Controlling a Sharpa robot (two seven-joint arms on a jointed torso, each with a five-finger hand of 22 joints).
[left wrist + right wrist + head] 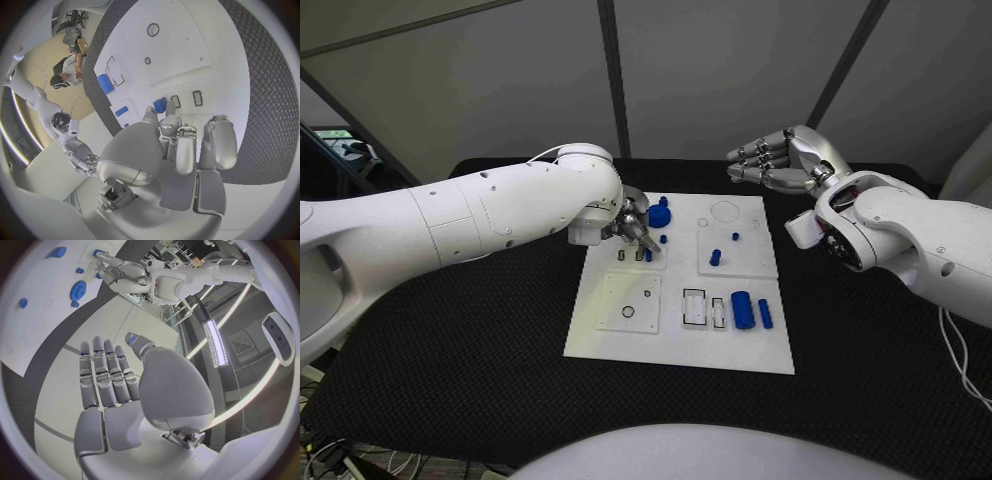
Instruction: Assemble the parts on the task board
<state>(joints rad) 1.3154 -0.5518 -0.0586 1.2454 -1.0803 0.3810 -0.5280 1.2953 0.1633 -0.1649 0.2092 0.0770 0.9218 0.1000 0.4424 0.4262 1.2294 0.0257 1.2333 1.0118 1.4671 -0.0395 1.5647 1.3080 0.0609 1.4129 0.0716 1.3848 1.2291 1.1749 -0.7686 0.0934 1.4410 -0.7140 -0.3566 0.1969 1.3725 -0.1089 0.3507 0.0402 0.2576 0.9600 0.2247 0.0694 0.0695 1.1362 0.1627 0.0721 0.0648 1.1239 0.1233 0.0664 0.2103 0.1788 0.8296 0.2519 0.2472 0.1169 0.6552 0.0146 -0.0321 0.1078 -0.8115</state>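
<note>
Head view is showing the left hand (pixel 629 222) reaching down over the far left part of the white task board (pixel 678 345), its fingers curled together and hovering above a small blue part (pixel 648 255) beside two narrow slots (pixel 627 256). Left wrist view is showing the same hand (pixel 181 150) with its fingertips (pixel 169 120) above that small blue part (pixel 160 105), which is sitting on the board below thumb and fingers; the two dark-edged slots (pixel 186 99) are lying just beside it.

Near the left hand, a blue gear-like disc (pixel 658 214) is lying on the board, and small blue pegs (pixel 715 257) are standing nearer the board's middle. At the near right of the board, a larger blue cylinder (pixel 743 310) is lying next to a thinner blue pin (pixel 764 313), beside outlined rectangular recesses (pixel 694 306).

The right hand (pixel 773 163) is hanging above the table (pixel 444 380) past the board's far right corner, well apart from every part, holding nothing. Right wrist view is showing this hand (pixel 112 380) flat with fingers extended side by side and the thumb set apart.
</note>
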